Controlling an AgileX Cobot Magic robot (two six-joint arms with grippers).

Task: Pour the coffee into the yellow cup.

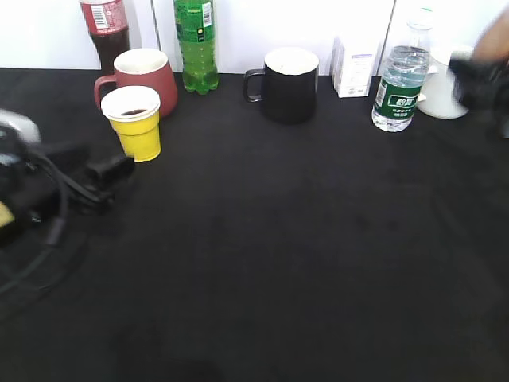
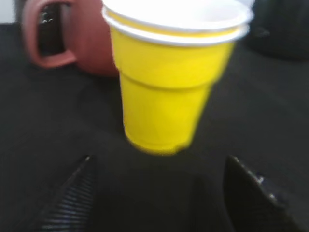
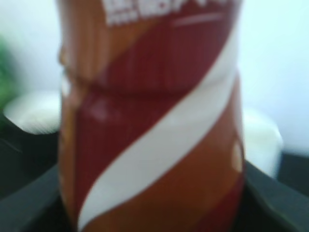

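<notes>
The yellow cup (image 1: pixel 137 126) stands at the back left of the black table with dark liquid inside, just in front of a red mug (image 1: pixel 151 76). In the left wrist view the yellow cup (image 2: pixel 166 92) is close ahead. My left gripper (image 1: pixel 111 171) is open and empty, its jaws (image 2: pixel 159 166) spread just short of the cup's base. My right gripper (image 1: pixel 477 79) is blurred at the far right edge. In the right wrist view it (image 3: pixel 149 212) is shut on a brown-red coffee bottle (image 3: pixel 154 96) with a white stripe, which fills the view.
Along the back stand a cola bottle (image 1: pixel 105 28), a green soda bottle (image 1: pixel 196 44), a black mug (image 1: pixel 286 83), a white carton (image 1: pixel 354 68), a water bottle (image 1: pixel 400 79) and a white cup (image 1: pixel 440 99). The table (image 1: pixel 278 255) is black.
</notes>
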